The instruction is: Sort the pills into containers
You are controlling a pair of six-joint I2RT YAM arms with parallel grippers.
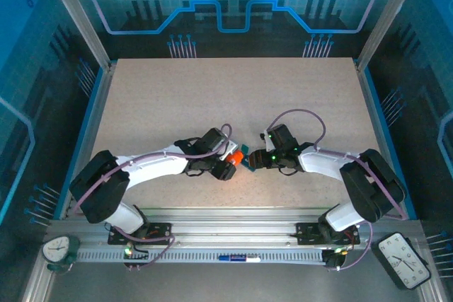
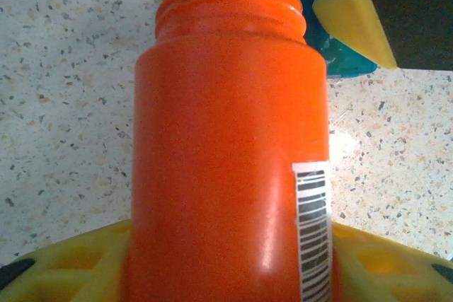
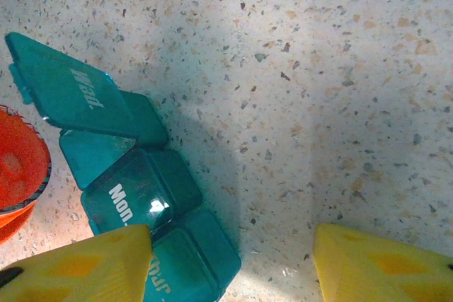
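Observation:
My left gripper (image 2: pixel 230 270) is shut on the orange bottle (image 2: pixel 230 146), its yellow fingers (image 2: pixel 67 263) pressed on both sides. The bottle's open mouth points at the dark-teal pill box (image 2: pixel 343 58). In the top view the bottle (image 1: pixel 234 156) lies nearly level just left of the pill box (image 1: pixel 248 164), near the table's front middle. My right gripper (image 3: pixel 232 240) stands open over the box's right end, its left finger (image 3: pixel 78 266) above the "Thur" lid. The pill box (image 3: pixel 141 189) has its "Wed" lid (image 3: pixel 67 90) flipped up. I see no pills.
The speckled table (image 3: pixel 318 90) stretches bare to the right of the pill box. My two grippers (image 1: pixel 224 166) (image 1: pixel 257 161) nearly meet at the box. Blue rails (image 1: pixel 80 139) border the table's sides.

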